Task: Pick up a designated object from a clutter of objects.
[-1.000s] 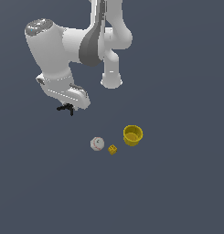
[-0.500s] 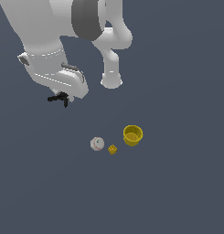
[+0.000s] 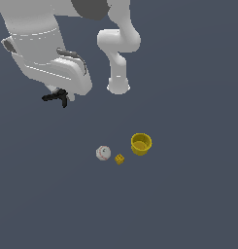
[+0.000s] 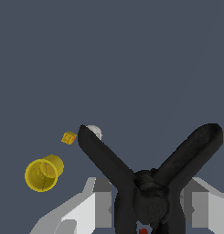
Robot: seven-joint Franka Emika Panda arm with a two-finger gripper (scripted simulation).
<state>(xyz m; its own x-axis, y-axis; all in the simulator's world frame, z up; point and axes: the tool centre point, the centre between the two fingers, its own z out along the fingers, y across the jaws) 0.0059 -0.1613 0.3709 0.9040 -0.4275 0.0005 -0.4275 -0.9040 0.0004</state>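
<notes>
exterior view: the white arm fills the upper part of the exterior view's left, its tool closed on the black clamp, whose thin prongs stick out just below the wrist housing. the clamp sits high in the frame, well apart from the other items, and its prongs point toward the exterior view's left and downward. the arm's base column stands near the centre top.

on the dark grey surface three items lie in a short row: a white baseball with red stitching, a small yellow cube just beside it toward the exterior view's right, and an upright yellow cup near the cube, further to the exterior view's right. none of the three touch.

wrist view: the clamp is pinched between the two pale fingers, its two black handles splayed in a v, with a small red tip at the frame edge. one handle partly hides the baseball; the cube and cup show beyond.
</notes>
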